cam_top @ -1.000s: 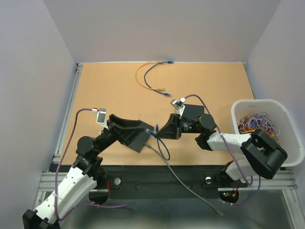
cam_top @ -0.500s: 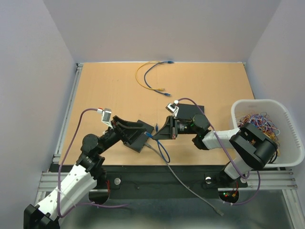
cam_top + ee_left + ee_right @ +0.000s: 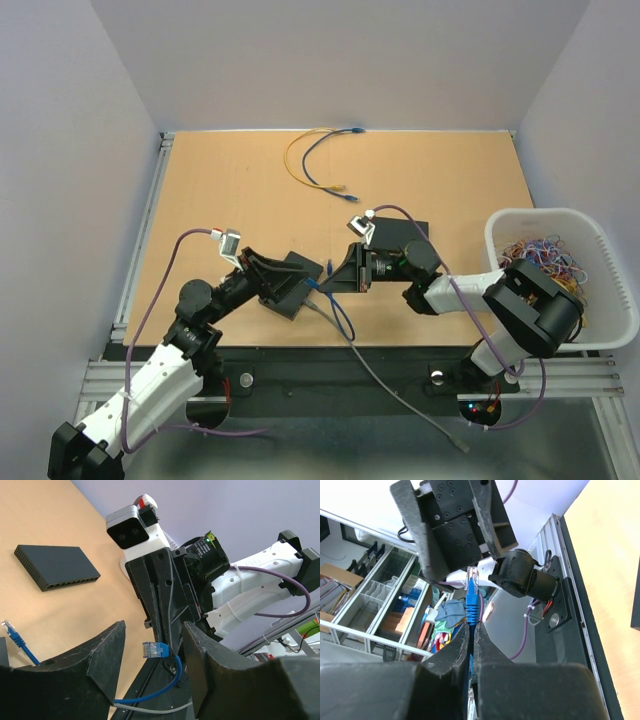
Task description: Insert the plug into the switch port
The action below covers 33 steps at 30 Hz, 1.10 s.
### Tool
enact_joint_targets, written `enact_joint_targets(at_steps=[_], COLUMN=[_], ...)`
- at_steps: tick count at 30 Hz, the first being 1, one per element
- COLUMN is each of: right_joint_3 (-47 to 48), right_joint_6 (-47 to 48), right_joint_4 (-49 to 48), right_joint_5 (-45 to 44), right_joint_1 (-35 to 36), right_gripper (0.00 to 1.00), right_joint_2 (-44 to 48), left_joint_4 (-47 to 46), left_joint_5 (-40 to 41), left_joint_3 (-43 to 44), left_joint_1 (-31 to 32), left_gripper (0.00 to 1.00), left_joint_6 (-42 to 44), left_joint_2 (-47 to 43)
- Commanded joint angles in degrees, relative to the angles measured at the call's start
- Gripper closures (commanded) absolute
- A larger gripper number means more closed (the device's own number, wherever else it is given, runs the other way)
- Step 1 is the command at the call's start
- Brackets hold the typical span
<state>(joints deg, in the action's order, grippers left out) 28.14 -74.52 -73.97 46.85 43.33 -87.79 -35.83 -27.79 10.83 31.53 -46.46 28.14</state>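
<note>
Blue for the cable (image 3: 471, 607), clear for the plug (image 3: 472, 576) at its tip: pinched fast in the right hand (image 3: 471, 630) just behind the plug, held up off the counter (image 3: 220, 190), tip pointing at the left hand (image 3: 153, 630). Over the last second, swung in from the left and crept closer to the right hand, now straddling the plug with one finger on each side. Narrowed a good deal on the way in, yet not closed: gaps showing on both sides in the left wrist view, nothing touched. Reads as a handover in the making, probably to get a better hold on the plug body before heading for the port. No change at the right hand: clamped throughout. Switch (image 3: 55, 567) lying flat on the counter beyond the right arm, well apart from the plug. Insertion not begun. Worth watching: a skewed pinch on so small a plug, and drag from the loop of cable hanging below.
</note>
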Motion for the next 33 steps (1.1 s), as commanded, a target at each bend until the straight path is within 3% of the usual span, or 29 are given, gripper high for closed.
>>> enact_joint_targets(at_steps=[1,9,15,18,21,23,24,25,26,27,28,29,30,31,32,33], right_joint_3=[2.1,1.7,1.7,2.1,1.8,1.7,1.7,1.9,2.4,3.0,3.4,3.8,4.4,5.8,7.0,11.2], right_joint_6=[1.8,3.8,4.7,4.7,4.7,4.7,4.6,4.6,4.6,5.1,5.9,7.3,11.7,15.4,26.2,33.1], right_joint_4=[-30.1,-30.1,-30.1,-30.1,-30.2,-30.1,-30.1,-29.6,-29.0,-25.3,-22.3,-18.7,-14.1,-1.8,6.9,30.3], right_joint_5=[-1.5,-2.9,-4.0,-4.0,-4.0,-3.9,-3.6,-2.4,-1.5,0.2,1.0,1.5,1.8,1.1,-0.7,-8.9], right_joint_1=[0.7,1.2,1.6,1.8,1.8,1.8,1.8,1.8,1.8,1.3,0.9,0.7,0.3,-0.1,-0.1,0.5], right_gripper=[1.00,1.00,1.00,1.00,1.00,0.97,0.89,0.61,0.46,0.38,0.09,0.01,0.00,0.00,0.00,0.00], right_joint_2=[2.4,2.4,1.6,1.3,1.0,1.0,0.9,0.9,1.0,1.2,1.8,3.4,5.0,6.8,12.0,14.6], left_joint_4=[-3.2,-3.9,-4.2,-4.4,-4.2,-4.3,-3.8,-0.8,2.0,9.3,12.9,16.3,20.1,28.4,32.8,40.8], left_joint_5=[-0.6,-2.0,-2.9,-2.9,-2.4,-2.4,-2.0,-1.4,-0.3,3.0,4.9,6.6,11.4,14.6,21.4,24.8], left_joint_3=[-0.2,0.2,0.6,0.5,0.6,0.7,1.0,2.4,3.7,5.2,8.3,9.8,11.6,14.9,16.5,19.3], left_joint_1=[0.5,0.9,1.3,1.3,1.4,1.3,1.3,1.3,1.4,1.4,1.4,1.3,1.3,1.3,1.4,1.3], left_gripper=[0.42,0.52,0.66,0.74,0.90,0.94,0.95,0.99,1.00,1.00,1.00,1.00,1.00,1.00,1.00,1.00], left_joint_6=[0.0,0.0,0.0,-0.1,-0.4,-0.5,-0.4,-0.2,0.6,1.1,2.3,2.9,3.2,3.6,3.7,3.5], left_joint_2=[-0.2,0.2,1.0,1.0,1.0,0.9,0.7,0.8,0.5,0.4,0.2,-0.2,-0.3,-0.4,-0.2,0.1])
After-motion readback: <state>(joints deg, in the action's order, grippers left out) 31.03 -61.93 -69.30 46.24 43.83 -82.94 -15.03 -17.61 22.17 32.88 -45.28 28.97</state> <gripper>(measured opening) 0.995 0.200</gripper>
